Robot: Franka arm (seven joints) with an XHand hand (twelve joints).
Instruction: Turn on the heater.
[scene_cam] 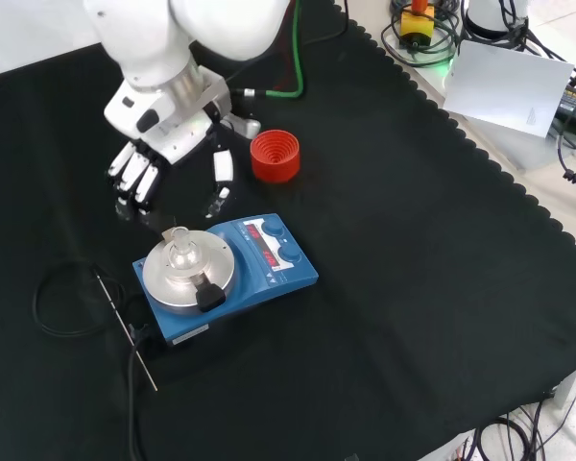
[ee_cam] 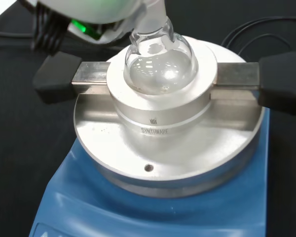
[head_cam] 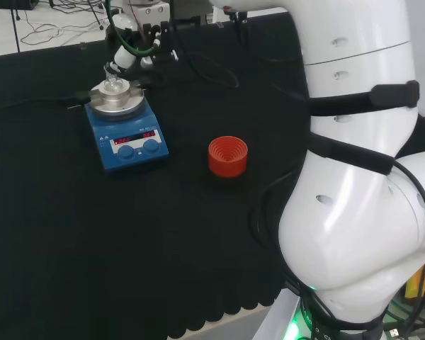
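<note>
The heater (scene_cam: 226, 274), a blue box with a round metal plate, sits left of centre in the front view and in the upper left of the head view (head_cam: 125, 127). Both views show its front panel with red lit displays and two blue knobs (scene_cam: 286, 254).

A clear round flask (ee_cam: 158, 61) sits in a metal block on the plate. The wrist view shows this close up: the bulb nested in the block, with a bar ending in black grips on either side. In the front view the flask (scene_cam: 180, 245) is a small glassy shape at the plate's middle.

The hand (scene_cam: 144, 168) shows best in the front view, at upper left, just above the heater and apart from it. Its fingers (scene_cam: 130, 182) hang down straight and relaxed, holding nothing, and the thumb (scene_cam: 221, 165) points down towards the heater's back edge. In the head view, parts of the hand (head_cam: 122, 57) appear just beyond the flask.

A red ribbed ring (scene_cam: 275, 156) stands above the heater in the front view, and to its right in the head view (head_cam: 227, 156). A thin rod (scene_cam: 125, 327) and a black cable loop (scene_cam: 62, 303) lie left of the heater in the front view.
</note>
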